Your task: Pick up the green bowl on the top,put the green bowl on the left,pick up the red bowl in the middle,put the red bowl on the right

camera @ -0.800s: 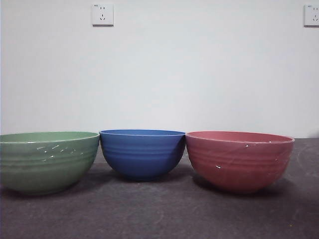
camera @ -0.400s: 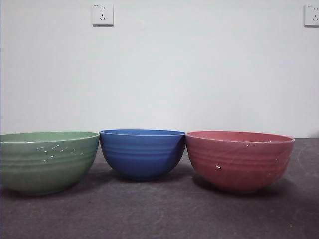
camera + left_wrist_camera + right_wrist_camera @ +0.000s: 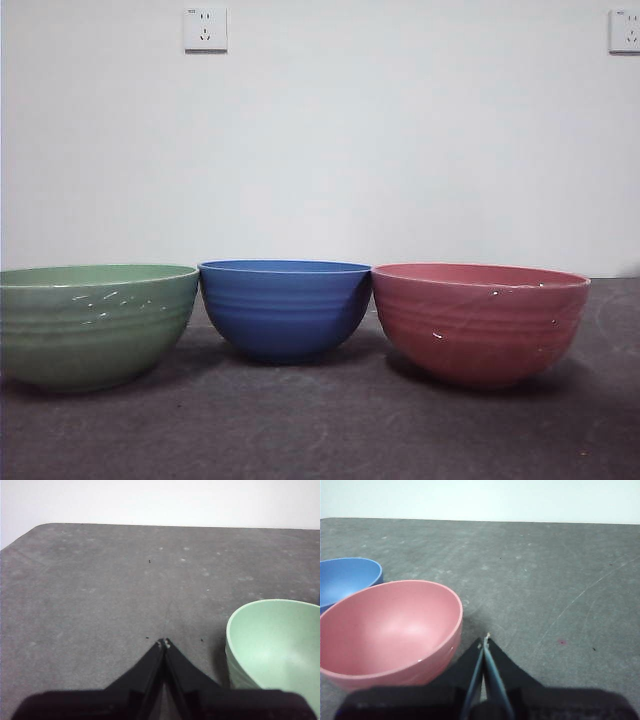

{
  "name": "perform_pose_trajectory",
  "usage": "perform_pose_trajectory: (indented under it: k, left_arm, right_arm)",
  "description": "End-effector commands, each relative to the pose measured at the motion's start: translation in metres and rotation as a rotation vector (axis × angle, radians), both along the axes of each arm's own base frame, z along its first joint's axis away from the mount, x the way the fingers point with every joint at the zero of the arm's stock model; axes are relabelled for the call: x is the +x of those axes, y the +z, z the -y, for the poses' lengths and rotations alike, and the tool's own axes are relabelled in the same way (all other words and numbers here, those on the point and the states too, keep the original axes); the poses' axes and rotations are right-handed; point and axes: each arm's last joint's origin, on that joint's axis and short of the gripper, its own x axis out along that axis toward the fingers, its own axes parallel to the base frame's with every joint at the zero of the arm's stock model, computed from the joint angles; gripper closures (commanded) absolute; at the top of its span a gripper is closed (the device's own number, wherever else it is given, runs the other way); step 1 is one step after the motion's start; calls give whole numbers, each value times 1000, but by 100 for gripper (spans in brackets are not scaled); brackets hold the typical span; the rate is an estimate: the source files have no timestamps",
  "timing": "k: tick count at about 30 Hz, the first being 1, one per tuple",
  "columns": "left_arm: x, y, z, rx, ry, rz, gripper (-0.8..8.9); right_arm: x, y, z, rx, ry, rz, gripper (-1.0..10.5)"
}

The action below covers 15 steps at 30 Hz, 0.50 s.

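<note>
Green, blue and red: three bowls stand in a row on the dark gray table [image 3: 320, 430] in the front view. The green bowl [image 3: 95, 325] is on the left side, the blue bowl [image 3: 285, 308] is in the middle and a bit farther back, and the red bowl [image 3: 480, 322] is on the right side. All three stand upright and very close together. Two white wall sockets [image 3: 205, 29] sit high on the white wall behind. From the left wrist, the left gripper [image 3: 164, 643] has its two black jaws pressed together with nothing in them, over the bare table, and the green bowl [image 3: 275, 650] is just beside it. From the right wrist, the right gripper [image 3: 485, 641] also has its jaws pressed together and holds nothing, with the red bowl [image 3: 387, 630] close beside it and the blue bowl [image 3: 345, 577] past that one
</note>
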Motion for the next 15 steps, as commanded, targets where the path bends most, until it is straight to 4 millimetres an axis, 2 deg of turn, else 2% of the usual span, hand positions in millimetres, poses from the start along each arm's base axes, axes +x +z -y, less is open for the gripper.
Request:
perform_pose_trajectory:
  k: [1, 15]
  left_arm:
    - [0, -5, 0, -7, 6, -15, 817]
    - [0, -5, 0, -7, 6, -15, 817]
  right_arm:
    - [1, -4, 0, 2, -6, -8, 942]
    - [1, -4, 0, 1, -6, -8, 942]
